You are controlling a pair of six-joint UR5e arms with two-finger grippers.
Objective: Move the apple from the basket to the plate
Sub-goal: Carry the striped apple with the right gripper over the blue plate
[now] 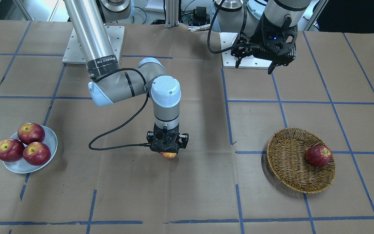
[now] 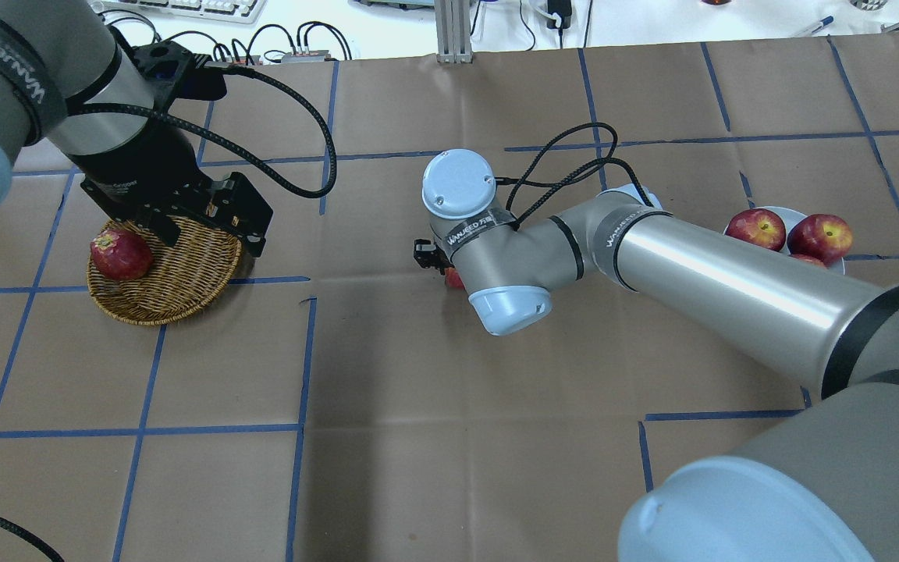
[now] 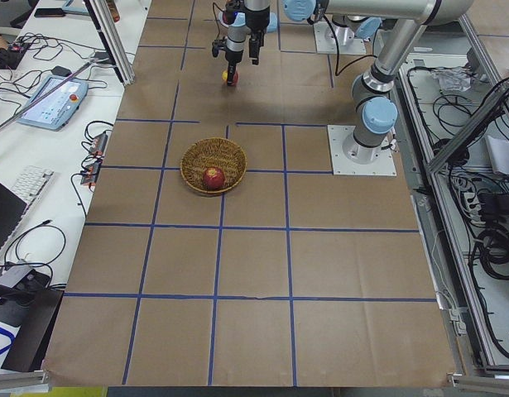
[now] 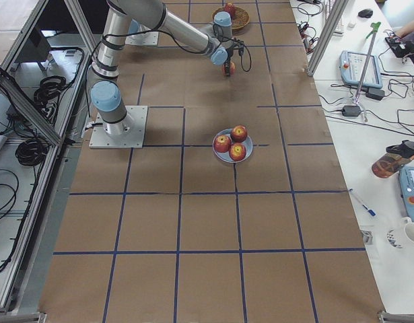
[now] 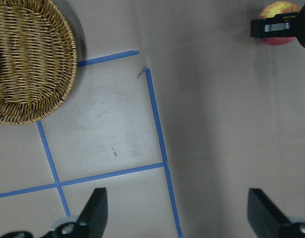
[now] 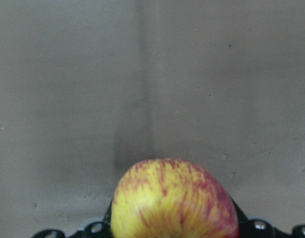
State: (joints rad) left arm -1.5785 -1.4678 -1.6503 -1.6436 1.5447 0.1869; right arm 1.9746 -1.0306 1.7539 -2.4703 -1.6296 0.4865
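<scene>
The brown-paper desk (image 1: pixel 187 195) has a wide stretch of paper between the wicker basket (image 1: pixel 287 162) near one end and the plate (image 1: pixel 51 143) near the other. The basket holds one dark red apple (image 1: pixel 318 156) close to its rim, and the plate is crowded with three dark apples (image 1: pixel 31 133). The left claw (image 5: pixel 179 208) hangs spread wide, off beside the basket. The right claw (image 1: pixel 168 152) is clamped on the streaky apple (image 6: pixel 174 201) mid-desk, well apart from both rims.
</scene>
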